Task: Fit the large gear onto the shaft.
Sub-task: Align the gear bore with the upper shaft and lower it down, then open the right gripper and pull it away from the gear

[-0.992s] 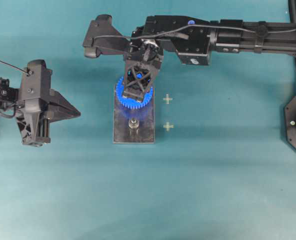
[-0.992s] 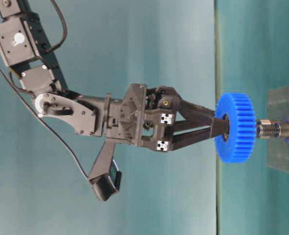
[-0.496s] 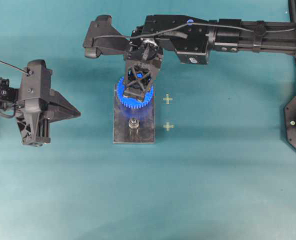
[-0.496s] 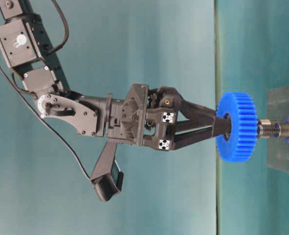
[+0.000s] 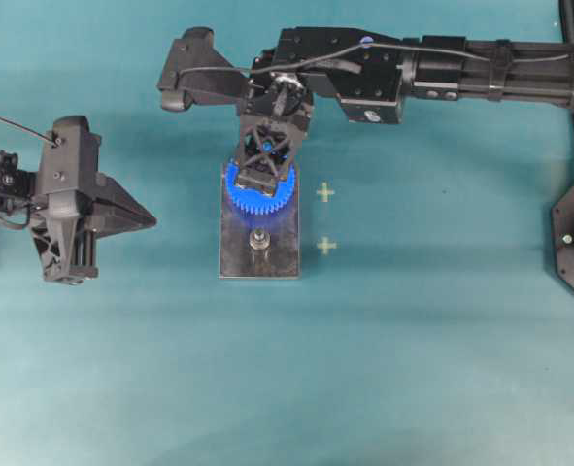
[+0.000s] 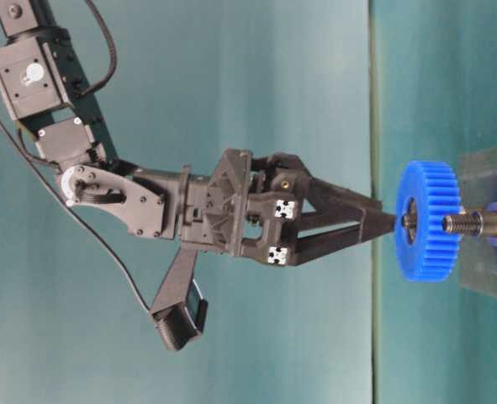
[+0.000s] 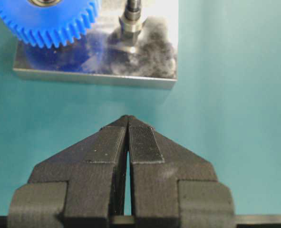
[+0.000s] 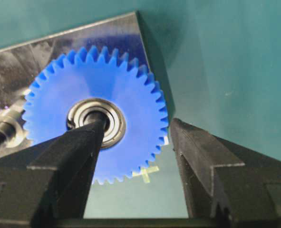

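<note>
Large gear (image 8: 95,121) sat released on its shaft (image 6: 416,223); your right tool (image 8: 140,142) stood parted, left tool (image 7: 128,137) clenched empty. Judged rigid, light; gripped best across its toothed rim.

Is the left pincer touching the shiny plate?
Apart. The left wrist view shows a strip of bare teal table between the shut left pincer and the near edge of the plate.

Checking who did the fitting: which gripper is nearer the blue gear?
The right. The right gripper sits directly over the blue gear, jaws apart with the gear just below them. The left gripper is shut, off to the side, clear of the grey plate.
</note>
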`<state>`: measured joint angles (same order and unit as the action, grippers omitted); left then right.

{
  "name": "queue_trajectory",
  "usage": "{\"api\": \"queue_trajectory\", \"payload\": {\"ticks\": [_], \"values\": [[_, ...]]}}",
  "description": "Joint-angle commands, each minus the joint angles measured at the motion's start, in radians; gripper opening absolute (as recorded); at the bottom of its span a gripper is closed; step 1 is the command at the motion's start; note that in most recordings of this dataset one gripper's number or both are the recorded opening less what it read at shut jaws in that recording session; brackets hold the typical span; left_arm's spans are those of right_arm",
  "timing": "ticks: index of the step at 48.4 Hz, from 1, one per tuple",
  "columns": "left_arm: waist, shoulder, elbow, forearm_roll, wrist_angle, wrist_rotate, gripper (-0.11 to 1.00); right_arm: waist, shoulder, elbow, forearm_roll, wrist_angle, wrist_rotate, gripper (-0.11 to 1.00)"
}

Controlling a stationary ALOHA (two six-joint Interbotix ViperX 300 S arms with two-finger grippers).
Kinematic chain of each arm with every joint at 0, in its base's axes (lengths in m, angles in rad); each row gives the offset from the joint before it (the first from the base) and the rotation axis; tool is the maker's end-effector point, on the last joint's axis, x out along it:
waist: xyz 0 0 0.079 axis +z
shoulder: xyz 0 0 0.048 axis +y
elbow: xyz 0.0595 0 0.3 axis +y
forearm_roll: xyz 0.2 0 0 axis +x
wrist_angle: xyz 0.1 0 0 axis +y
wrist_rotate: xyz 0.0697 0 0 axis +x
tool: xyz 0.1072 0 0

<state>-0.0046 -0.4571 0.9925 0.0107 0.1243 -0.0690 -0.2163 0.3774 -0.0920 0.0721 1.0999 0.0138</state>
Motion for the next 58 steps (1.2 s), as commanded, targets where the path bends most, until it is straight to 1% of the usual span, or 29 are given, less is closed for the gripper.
{"api": "queue_trajectory", "payload": {"ticks": [1, 8, 20, 27, 36, 50, 58], "values": [[0.000, -0.003, -0.009, 0.002, -0.008, -0.002, 0.00, 0.002, -0.018, -0.028, 0.003, 0.002, 0.002, 0.65], [0.000, -0.003, -0.008, 0.002, -0.008, -0.002, 0.00, 0.015, -0.020, -0.040, 0.009, 0.002, -0.003, 0.65], [-0.002, -0.003, -0.003, 0.002, -0.006, -0.002, 0.00, 0.034, 0.005, -0.044, 0.034, -0.005, -0.005, 0.65], [0.000, -0.003, -0.003, 0.002, -0.008, -0.002, 0.00, 0.046, 0.021, -0.044, 0.035, -0.009, -0.003, 0.66], [0.000, -0.003, -0.005, 0.002, -0.008, -0.002, 0.00, 0.043, 0.014, -0.055, 0.035, -0.023, 0.002, 0.65], [0.000, -0.003, -0.003, 0.003, -0.006, -0.002, 0.00, 0.043, -0.018, -0.103, 0.034, 0.034, 0.003, 0.65], [-0.002, -0.006, -0.003, 0.003, -0.008, -0.002, 0.00, 0.041, -0.077, -0.092, 0.026, 0.064, 0.003, 0.65]]}}
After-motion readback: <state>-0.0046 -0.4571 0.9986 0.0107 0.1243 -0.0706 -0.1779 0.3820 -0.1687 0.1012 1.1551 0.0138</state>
